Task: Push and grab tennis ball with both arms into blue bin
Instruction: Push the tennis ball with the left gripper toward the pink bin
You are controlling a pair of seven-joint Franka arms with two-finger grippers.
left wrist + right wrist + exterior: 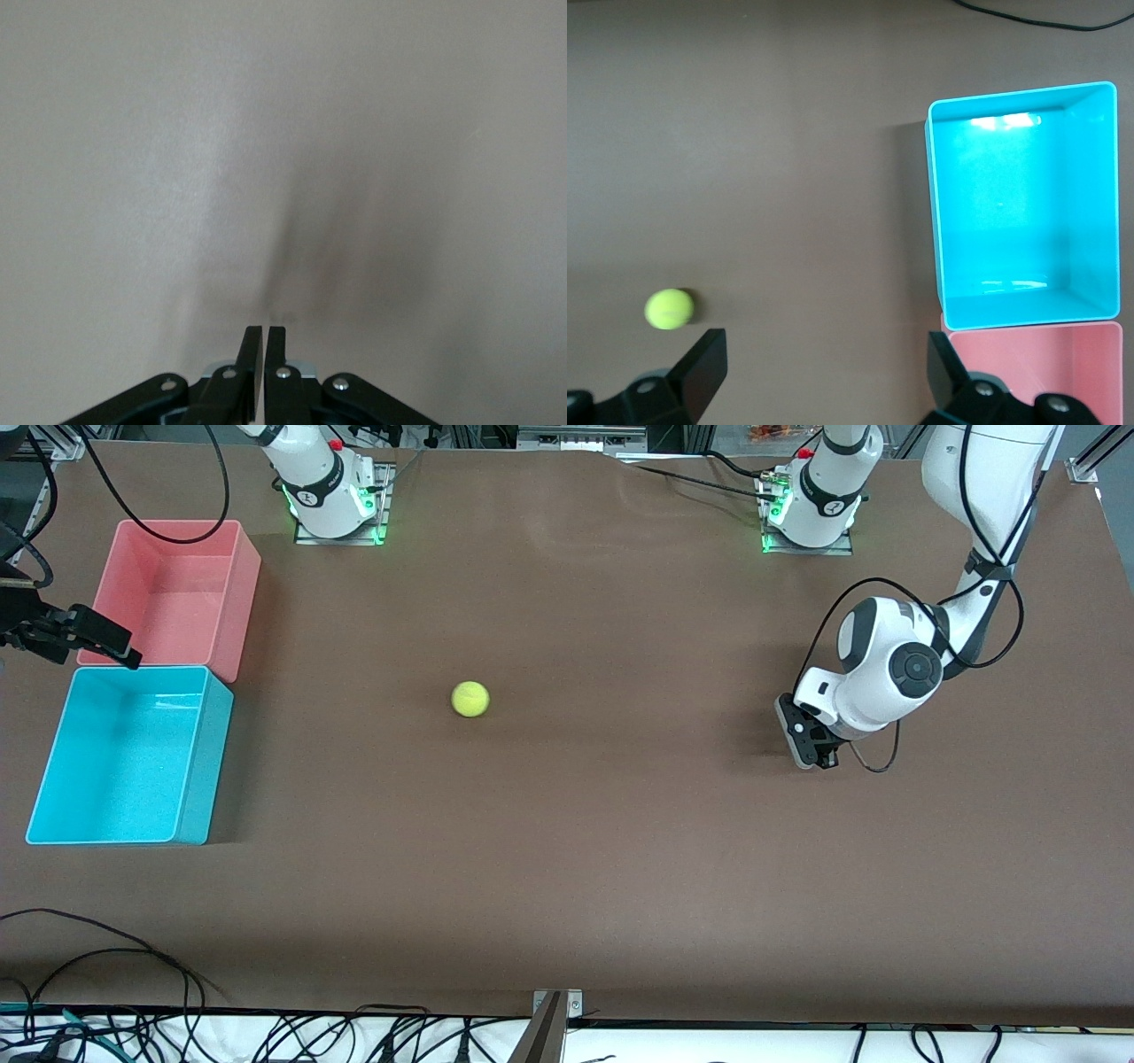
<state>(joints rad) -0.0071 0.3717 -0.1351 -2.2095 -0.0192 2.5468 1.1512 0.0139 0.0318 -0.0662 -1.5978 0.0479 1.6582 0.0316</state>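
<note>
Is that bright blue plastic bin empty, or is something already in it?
Empty. The bright blue plastic bin shows only bare floor, and the small yellow-green tennis ball sits out on the brown table.

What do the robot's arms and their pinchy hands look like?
Both arms are white, rounded and jointed, with black rings, looping black cables and bases that glow green. The left arm has a round dark cap on its wrist joint. The left gripper is black with two slim flat fingers on a hinged black frame. The right gripper is black too, with broader, wedge-shaped fingers.
</note>
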